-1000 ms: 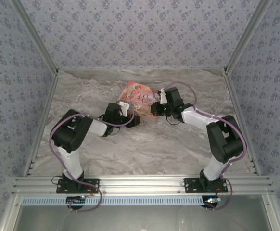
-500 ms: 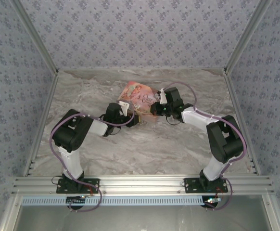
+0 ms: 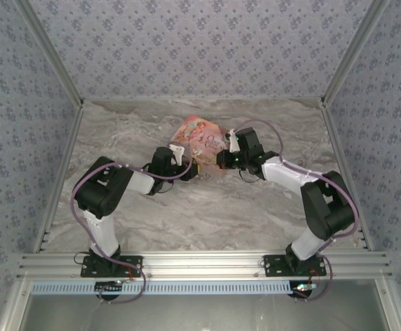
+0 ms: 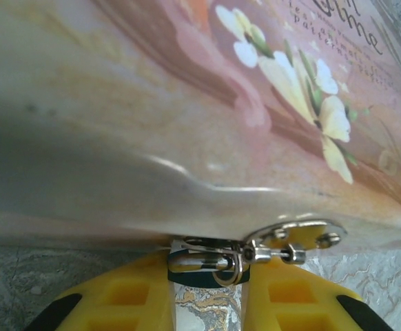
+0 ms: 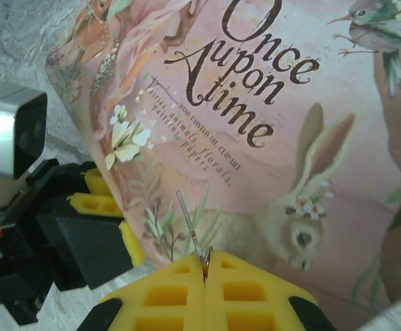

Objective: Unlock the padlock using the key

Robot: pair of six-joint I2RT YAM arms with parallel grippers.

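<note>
At the pink box's (image 4: pixel 187 103) lower edge, just above the counter (image 4: pixel 21 289), the padlock (image 4: pixel 207 276) is sitting beside the box's silvery hasp (image 4: pixel 297 234). The left jaws are pinching its dark body, their yellow pads (image 4: pixel 125 303) seemingly touching both sides. The right jaws are clenching the key (image 5: pixel 189 224) by its lower end, the blade sticking up over the box lid. Both pieces are looking tiny, light, stiff and slick. The padlock is probably needing a grip across its flat body to stop swivelling, and the thin key is risking tilting under any sideways push.
</note>
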